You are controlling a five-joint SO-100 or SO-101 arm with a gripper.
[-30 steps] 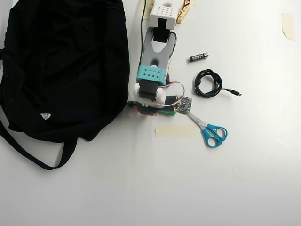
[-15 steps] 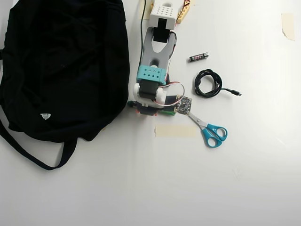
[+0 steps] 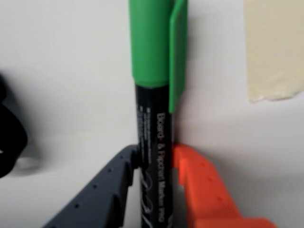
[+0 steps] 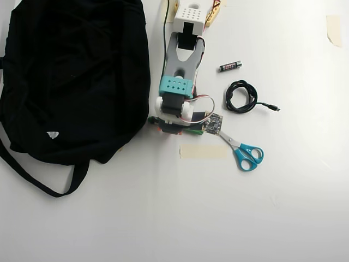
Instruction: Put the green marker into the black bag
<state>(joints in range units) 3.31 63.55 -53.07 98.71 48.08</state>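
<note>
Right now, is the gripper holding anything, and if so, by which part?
Yes. The gripper is shut on the green marker, its grey and orange fingers clamping the dark printed barrel just below the bright green cap.

white arm [image 4: 184,49] with teal wrist block, perforated white base, claw [image 3: 156,164] with one grey, one orange finger

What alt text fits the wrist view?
A dark-barrelled marker with a green cap lies on a white table, its barrel between the fingers of a grey-and-orange gripper. Beige tape sits at upper right.
</note>
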